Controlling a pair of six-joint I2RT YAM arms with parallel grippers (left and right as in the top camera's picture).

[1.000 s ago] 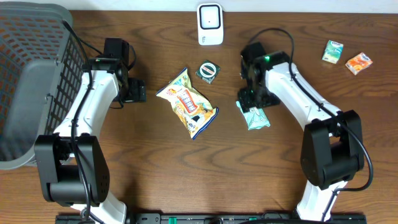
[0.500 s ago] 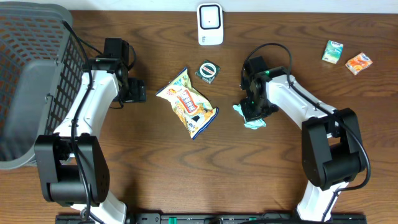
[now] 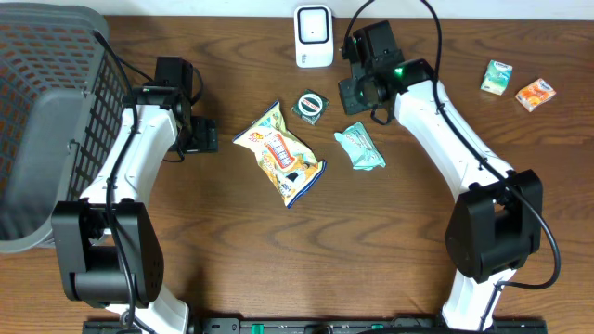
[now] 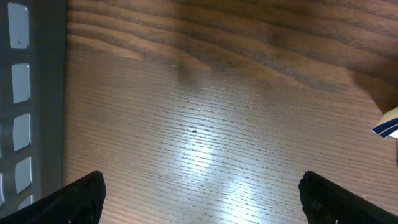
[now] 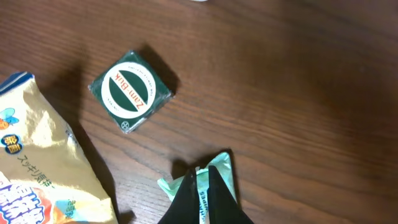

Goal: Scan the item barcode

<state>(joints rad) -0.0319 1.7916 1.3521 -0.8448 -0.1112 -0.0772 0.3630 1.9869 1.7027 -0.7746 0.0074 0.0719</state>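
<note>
Right claw (image 5: 200,182) grip on packet (image 5: 222,163): wrist-only

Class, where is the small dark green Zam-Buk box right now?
In the overhead view, the Zam-Buk box lies on the table near top centre, just below the white scanner and up-right of the snack bag.

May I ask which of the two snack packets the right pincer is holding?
The small mint-green packet; the larger yellow chip bag lies untouched.
</note>
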